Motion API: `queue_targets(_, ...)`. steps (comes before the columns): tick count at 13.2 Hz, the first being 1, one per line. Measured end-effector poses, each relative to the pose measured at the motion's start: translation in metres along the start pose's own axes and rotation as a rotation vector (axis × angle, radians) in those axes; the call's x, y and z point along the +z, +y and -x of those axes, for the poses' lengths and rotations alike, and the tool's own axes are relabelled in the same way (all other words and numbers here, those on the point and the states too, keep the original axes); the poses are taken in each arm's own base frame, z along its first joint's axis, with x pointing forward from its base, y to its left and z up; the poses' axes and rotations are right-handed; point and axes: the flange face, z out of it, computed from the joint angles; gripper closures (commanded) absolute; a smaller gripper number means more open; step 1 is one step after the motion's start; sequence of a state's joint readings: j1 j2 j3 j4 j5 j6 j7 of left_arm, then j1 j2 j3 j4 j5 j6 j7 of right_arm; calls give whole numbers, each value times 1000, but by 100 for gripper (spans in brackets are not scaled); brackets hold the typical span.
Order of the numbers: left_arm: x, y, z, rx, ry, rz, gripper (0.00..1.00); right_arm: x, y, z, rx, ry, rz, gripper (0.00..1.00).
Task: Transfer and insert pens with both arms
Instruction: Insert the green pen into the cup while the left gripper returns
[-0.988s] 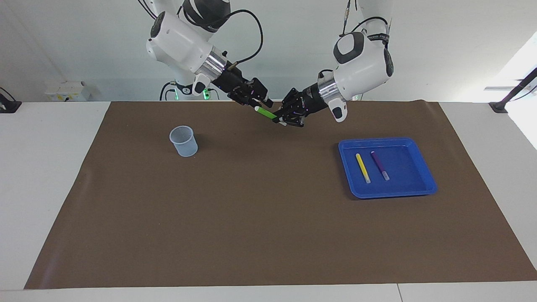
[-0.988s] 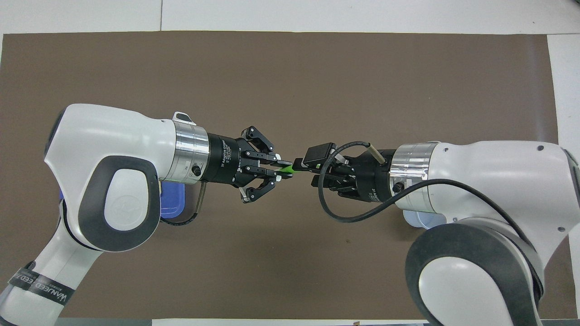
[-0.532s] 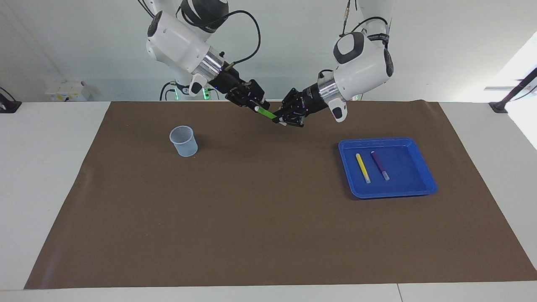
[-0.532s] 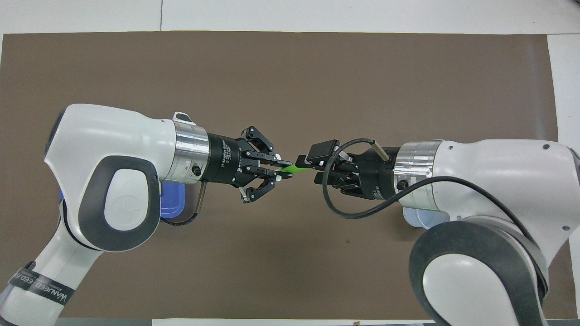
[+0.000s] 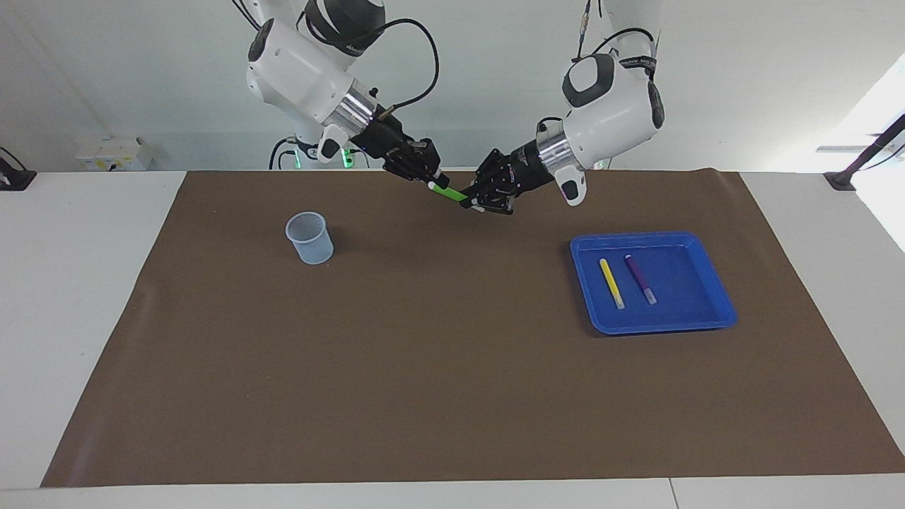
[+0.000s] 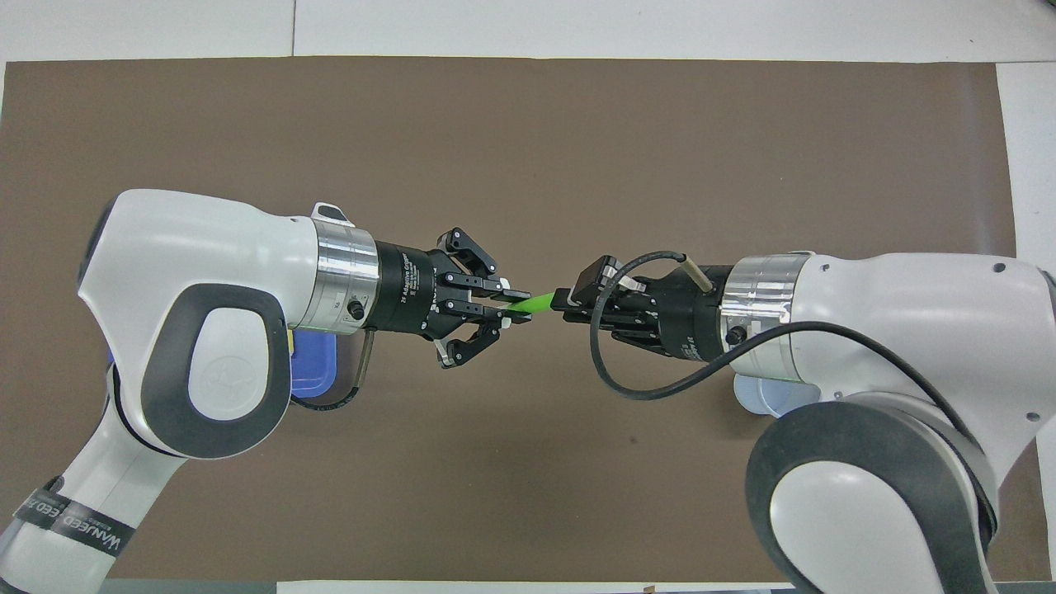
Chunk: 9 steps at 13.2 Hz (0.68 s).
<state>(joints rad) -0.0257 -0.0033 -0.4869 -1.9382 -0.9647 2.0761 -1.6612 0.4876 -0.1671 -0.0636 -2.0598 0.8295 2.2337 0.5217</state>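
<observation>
The green pen point(image 5: 447, 191) hangs in the air over the mat's robot-side middle, held tilted between both grippers. My left gripper point(image 5: 471, 201) is shut on one end of it, and my right gripper point(image 5: 432, 179) is shut on the other end. From overhead only a short green stretch of the green pen point(image 6: 538, 304) shows between the left gripper point(image 6: 516, 307) and the right gripper point(image 6: 563, 299). The yellow pen point(image 5: 611, 283) and purple pen point(image 5: 640, 279) lie side by side in the blue tray point(image 5: 714, 311).
A clear plastic cup point(image 5: 310, 238) stands upright on the brown mat point(image 5: 438, 367) toward the right arm's end. In the overhead view the arms cover most of the tray point(image 6: 312, 379) and the cup point(image 6: 763, 400).
My right gripper has closed its fingers onto the free end of the green pen. The left gripper has kept its hold and its place.
</observation>
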Motion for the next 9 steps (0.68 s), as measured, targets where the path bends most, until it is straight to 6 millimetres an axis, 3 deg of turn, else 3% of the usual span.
queue_targets(1,0,0,0,1,0,2,100,0,0,0,0,1,0,100)
queue_targets(2,0,0,1,1,0,3,1,0,0,-1,1,1,0,100)
queue_targets(9,-1,1,-2,-6,0,8,0,-11,9,-15,-58,36,50,100)
